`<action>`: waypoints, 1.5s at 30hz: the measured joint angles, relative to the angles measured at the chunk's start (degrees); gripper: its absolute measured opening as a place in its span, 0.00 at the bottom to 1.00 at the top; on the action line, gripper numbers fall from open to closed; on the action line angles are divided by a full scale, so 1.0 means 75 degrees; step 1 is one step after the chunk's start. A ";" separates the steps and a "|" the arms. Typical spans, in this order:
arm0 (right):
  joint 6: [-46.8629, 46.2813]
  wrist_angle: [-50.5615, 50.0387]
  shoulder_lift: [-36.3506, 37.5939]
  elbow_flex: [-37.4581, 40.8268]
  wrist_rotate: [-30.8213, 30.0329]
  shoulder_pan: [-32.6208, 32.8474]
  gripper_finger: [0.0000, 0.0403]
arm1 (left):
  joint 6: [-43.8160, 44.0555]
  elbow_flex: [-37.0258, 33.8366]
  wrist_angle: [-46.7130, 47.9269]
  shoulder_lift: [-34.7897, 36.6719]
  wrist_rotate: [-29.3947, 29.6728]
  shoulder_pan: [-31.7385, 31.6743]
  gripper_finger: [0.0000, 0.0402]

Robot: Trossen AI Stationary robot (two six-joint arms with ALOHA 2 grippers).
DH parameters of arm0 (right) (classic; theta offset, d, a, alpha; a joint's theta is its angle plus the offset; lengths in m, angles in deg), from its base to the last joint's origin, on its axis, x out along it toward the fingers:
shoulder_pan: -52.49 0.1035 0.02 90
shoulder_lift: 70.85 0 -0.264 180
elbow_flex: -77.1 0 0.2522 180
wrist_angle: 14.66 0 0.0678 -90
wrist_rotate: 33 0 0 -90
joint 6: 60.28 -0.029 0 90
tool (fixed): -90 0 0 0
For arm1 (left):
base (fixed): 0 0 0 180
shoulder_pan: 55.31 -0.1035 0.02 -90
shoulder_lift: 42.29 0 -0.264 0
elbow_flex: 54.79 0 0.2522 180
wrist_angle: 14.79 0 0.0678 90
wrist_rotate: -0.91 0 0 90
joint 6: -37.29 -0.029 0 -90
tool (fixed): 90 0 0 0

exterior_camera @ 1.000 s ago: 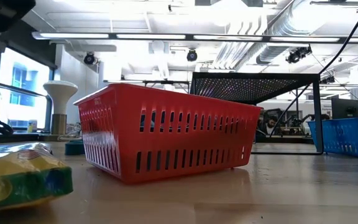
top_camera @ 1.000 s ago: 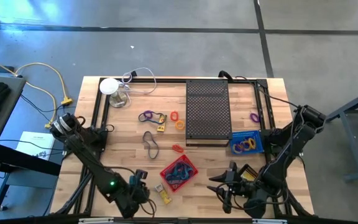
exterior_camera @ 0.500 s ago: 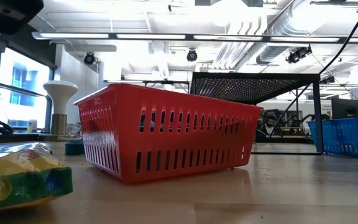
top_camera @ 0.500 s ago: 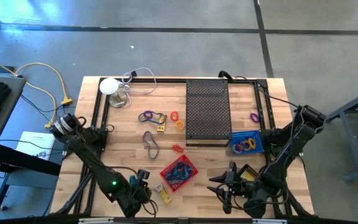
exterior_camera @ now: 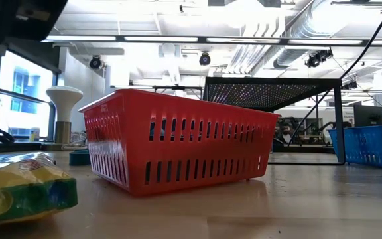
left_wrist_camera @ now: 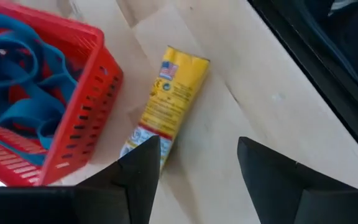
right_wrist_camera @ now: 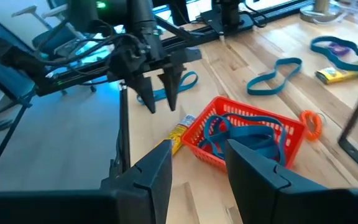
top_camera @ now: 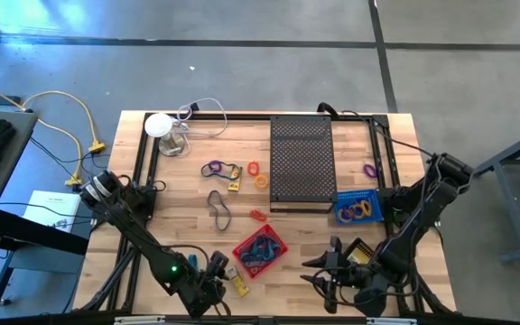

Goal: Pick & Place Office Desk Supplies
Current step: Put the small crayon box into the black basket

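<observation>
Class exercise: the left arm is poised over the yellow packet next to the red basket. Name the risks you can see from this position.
1. The yellow packet lies close beside the red basket, so the left gripper, jaws open above one end of it, could catch the basket wall coming down.
2. Gripping it near the end, not mid-length, may let the packet swing or slip.
3. The right gripper waits near the same basket, so the arms could crowd each other.

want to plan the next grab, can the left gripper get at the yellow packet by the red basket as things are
Probably yes. The left gripper hovers open just above the yellow packet, which lies flat on bare wood. The red basket sits close along one side and may crowd one finger.
</observation>
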 joint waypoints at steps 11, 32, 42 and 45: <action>0.1280 0.1078 -0.0423 0.0003 0.0443 -0.0120 0.34 | -0.0095 0.0000 0.0335 -0.0042 -0.0066 -0.0061 0.51; 0.1257 0.1210 -0.0440 0.0003 0.1428 -0.0612 0.34 | -0.0480 0.0000 0.0348 -0.0042 -0.1524 -0.0706 0.51; 0.1193 0.1238 -0.0440 0.0003 0.1420 -0.0612 0.34 | -0.1404 -0.0003 -0.0046 -0.0165 -0.1115 -0.0854 0.51; 0.1198 0.1319 -0.0440 0.0003 0.1422 -0.0606 0.34 | -0.1626 -0.0003 -0.0285 -0.0344 -0.1344 -0.0952 0.51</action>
